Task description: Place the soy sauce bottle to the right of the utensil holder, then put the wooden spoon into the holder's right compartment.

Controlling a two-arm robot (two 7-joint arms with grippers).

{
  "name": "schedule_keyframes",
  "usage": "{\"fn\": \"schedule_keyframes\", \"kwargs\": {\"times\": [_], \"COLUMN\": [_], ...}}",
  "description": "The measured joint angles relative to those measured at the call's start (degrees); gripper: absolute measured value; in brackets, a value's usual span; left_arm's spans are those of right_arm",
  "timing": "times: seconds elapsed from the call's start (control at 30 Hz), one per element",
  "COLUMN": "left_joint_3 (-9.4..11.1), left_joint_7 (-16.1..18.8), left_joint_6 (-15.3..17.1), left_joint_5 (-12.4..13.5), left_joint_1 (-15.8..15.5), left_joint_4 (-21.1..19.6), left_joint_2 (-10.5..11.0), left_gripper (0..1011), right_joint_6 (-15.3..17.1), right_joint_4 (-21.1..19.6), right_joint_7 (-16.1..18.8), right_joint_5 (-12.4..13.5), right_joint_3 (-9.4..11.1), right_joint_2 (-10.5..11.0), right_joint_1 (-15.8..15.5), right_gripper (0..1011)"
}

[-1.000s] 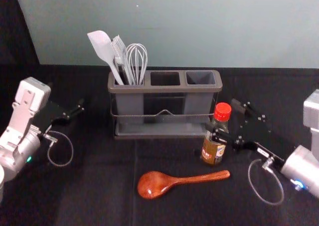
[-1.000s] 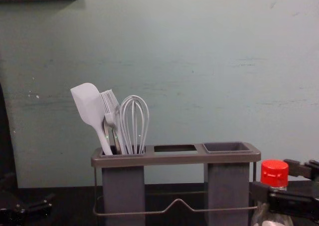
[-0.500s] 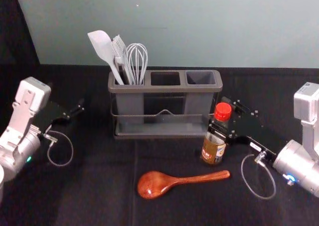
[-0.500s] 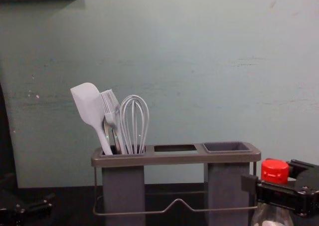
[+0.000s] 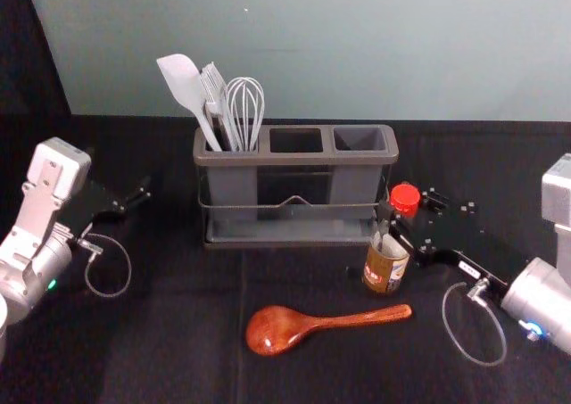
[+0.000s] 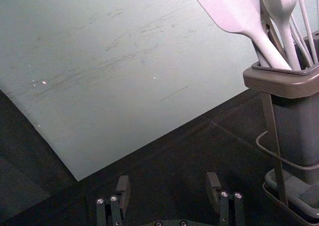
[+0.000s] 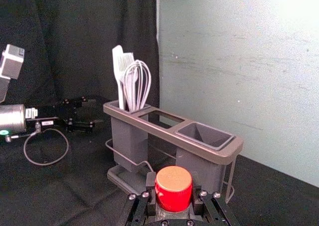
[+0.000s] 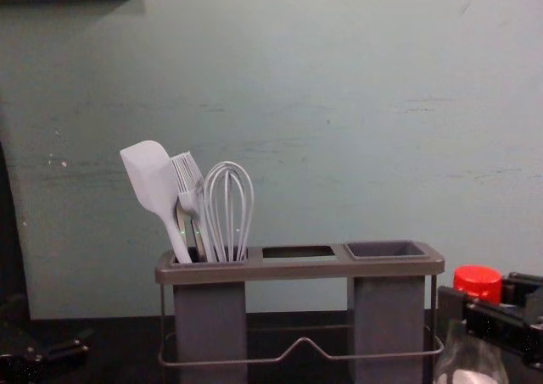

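R gripper (image 5: 403, 221) was clamped on soy sauce btl. (image 5: 384, 270) near the red cap (image 5: 404, 199), one finger per side. Btl. was located at RH front corner of utensil holder (image 5: 294, 159), tilted slightly, cap end R; base contact w/ table could not be confirmed. Wooden spoon (image 5: 277, 330) lay in front of holder, bowl L, handle R. L gripper (image 5: 136, 195) was parked at LH side, fingers apart. Spatula (image 5: 182, 85), brush (image 5: 214, 87) & whisk (image 5: 245, 105) stood in holder's L compt.

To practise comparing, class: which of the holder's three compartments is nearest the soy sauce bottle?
The right compartment, beside the bottle; the middle compartment and left compartment are farther away.
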Motion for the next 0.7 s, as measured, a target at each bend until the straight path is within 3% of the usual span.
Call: {"fn": "schedule_keyframes", "kwargs": {"times": [0.4, 0.7], "left_joint_3": [0.0, 0.0], "left_joint_7": [0.0, 0.0], "left_joint_6": [0.0, 0.0], "left_joint_5": [0.0, 0.0], "left_joint_1": [0.0, 0.0], "left_joint_4": [0.0, 0.0], "left_joint_2": [0.0, 0.0], "left_gripper": [1005, 1005], "right_joint_6": [1.49, 3.39], "right_joint_4": [-2.91, 1.17], "right_joint_7": [-1.01, -0.91], "right_joint_5": [-0.53, 0.01], "right_joint_3": [4.32, 6.78], "right_joint_2": [0.68, -0.63], "right_joint_1": [-2.1, 0.48], "right_gripper": [390, 390]}}
